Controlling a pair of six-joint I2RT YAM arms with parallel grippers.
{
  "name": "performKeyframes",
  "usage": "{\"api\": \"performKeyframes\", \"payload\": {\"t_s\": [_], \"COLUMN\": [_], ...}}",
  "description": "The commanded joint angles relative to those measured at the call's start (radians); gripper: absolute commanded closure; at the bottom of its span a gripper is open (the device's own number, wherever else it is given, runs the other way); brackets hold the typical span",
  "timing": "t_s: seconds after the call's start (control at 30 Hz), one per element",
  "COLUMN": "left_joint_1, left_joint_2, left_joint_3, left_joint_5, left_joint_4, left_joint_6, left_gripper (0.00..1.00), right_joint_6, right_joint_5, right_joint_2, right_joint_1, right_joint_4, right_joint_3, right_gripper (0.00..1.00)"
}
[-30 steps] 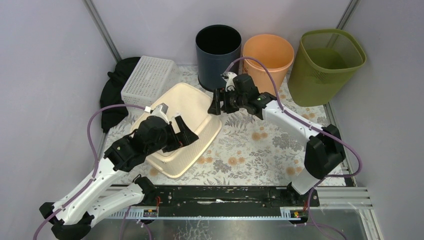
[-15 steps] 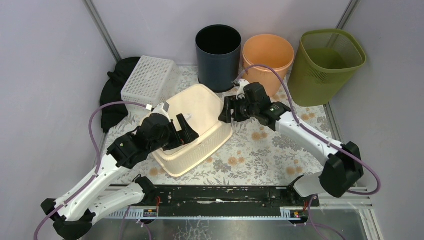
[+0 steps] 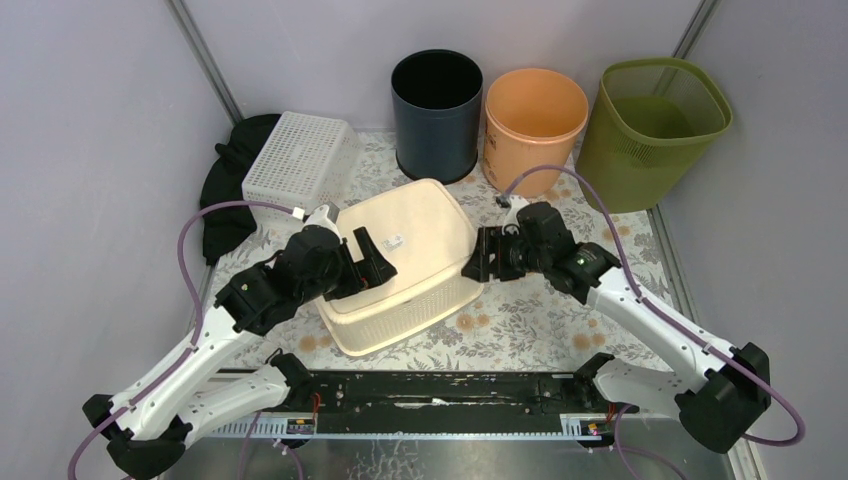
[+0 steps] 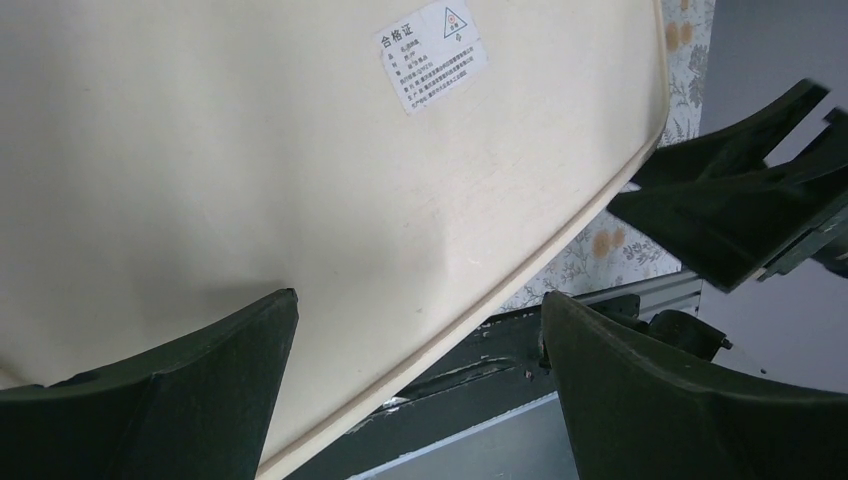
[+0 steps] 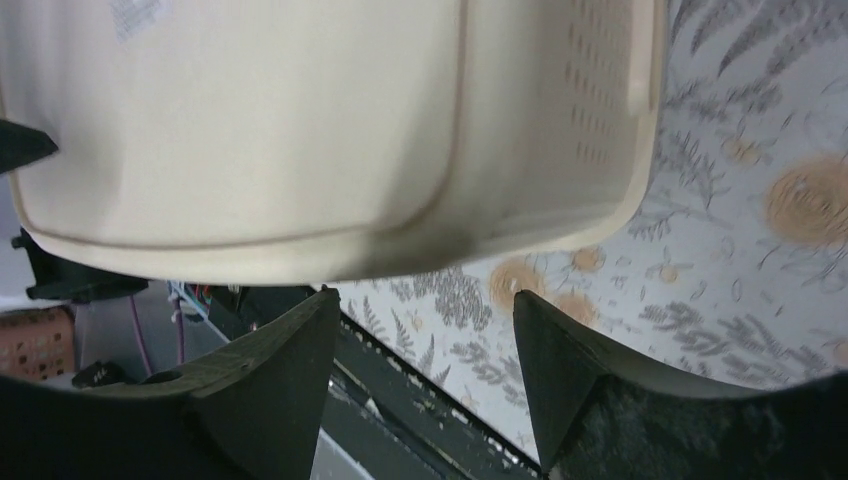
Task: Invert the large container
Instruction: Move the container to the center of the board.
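The large cream container (image 3: 410, 270) lies on the floral mat with its base up and a white sticker (image 3: 393, 240) on top. My left gripper (image 3: 366, 266) is open at the base's left edge, and one finger lies against the base. In the left wrist view the base (image 4: 300, 150) fills the frame above the open gripper (image 4: 420, 297). My right gripper (image 3: 481, 256) is open, just off the container's right wall. The right wrist view shows the perforated wall (image 5: 590, 110) above the open, empty gripper (image 5: 425, 297).
A white lattice basket (image 3: 296, 158) and black cloth (image 3: 222, 185) lie at the back left. A black bin (image 3: 436, 112), an orange bin (image 3: 535, 118) and a green mesh bin (image 3: 655, 125) stand along the back. A black rail (image 3: 440, 390) runs along the near edge.
The container has turned on the mat, still base-up, and shifted right. My right gripper moved nearer and to the right with it. My left gripper stayed where it was.
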Motion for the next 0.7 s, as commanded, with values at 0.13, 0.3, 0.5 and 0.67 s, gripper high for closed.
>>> {"api": "performKeyframes", "payload": {"t_s": [0.13, 0.3, 0.5, 0.67], "left_joint_1": [-0.004, -0.004, -0.004, -0.005], "left_joint_2": [0.017, 0.019, 0.022, 0.036], "left_joint_3": [0.043, 0.034, 0.049, 0.125], "left_joint_5": [-0.042, -0.053, -0.097, -0.127], "left_joint_4": [-0.053, -0.052, -0.061, -0.079], "left_joint_6": [0.018, 0.018, 0.017, 0.028], "left_gripper": [0.00, 0.00, 0.00, 0.00], "right_joint_6": [0.108, 0.145, 0.186, 0.213], "right_joint_5": [-0.052, -0.040, -0.031, 0.043], "right_joint_2": [-0.014, 0.013, 0.077, 0.138], "right_joint_1": [0.089, 0.121, 0.167, 0.260], "right_joint_4": [-0.001, 0.053, 0.146, 0.196], "right_joint_3": [-0.080, -0.092, -0.078, -0.043], "right_gripper": [0.30, 0.30, 0.30, 0.36]}}
